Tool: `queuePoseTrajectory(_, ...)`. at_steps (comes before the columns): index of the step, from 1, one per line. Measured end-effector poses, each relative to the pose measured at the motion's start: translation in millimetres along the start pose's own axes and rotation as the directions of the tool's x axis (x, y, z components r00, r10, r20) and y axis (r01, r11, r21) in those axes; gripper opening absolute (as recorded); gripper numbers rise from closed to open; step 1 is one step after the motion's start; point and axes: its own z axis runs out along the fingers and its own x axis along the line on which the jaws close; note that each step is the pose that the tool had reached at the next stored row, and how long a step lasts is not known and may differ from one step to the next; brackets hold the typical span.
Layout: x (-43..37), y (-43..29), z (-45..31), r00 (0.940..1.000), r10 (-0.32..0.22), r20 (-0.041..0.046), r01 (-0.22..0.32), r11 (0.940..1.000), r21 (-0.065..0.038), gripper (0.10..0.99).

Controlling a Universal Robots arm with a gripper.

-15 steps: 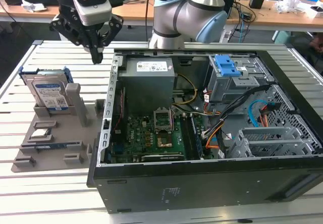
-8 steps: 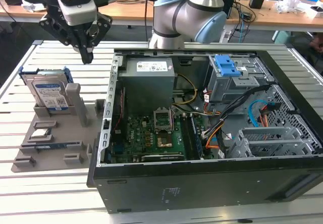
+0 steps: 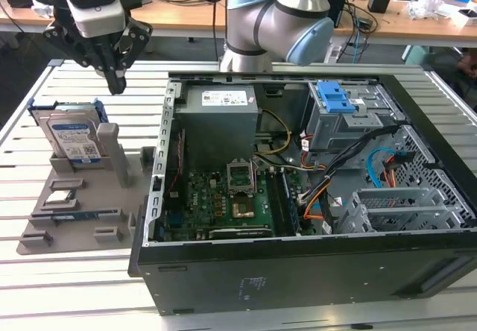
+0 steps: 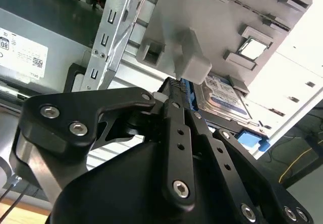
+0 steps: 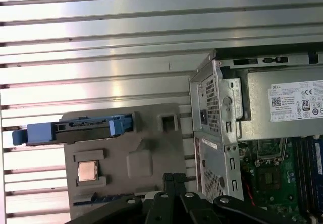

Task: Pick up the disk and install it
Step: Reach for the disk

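A slatted metal table carries an open desktop computer case. Beside it, at the exterior view's left, a gray fixture tray holds the disk, which stands on edge in its slot. The gripper hovers just above the disk without touching it, fingers drawn together and holding nothing. A processor chip sits in a tray pocket.

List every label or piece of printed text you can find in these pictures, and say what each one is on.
Blue-and-white label on the disk: print too small to read.
White label on the power supply: small print and codes, too small to read.
No other readable text.
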Motion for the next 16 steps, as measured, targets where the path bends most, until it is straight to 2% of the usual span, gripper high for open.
queuePoseTrajectory(3, 11.7, -0.8, -0.3, 1.0000, 0.000, 0.0000, 0.000, 1.0000, 0.000, 0.106)
queuePoseTrajectory(8, 23.3, -1.7, -0.7, 1.0000, 0.000, 0.0000, 0.000, 1.0000, 0.000, 0.106)
queuePoseTrajectory(13, 41.8, -3.1, -1.1, 1.0000, 0.000, 0.0000, 0.000, 1.0000, 0.000, 0.106)
queuePoseTrajectory(16, 48.1, -3.6, -1.3, 1.0000, 0.000, -0.0001, 0.000, 1.0000, 0.000, 0.106)
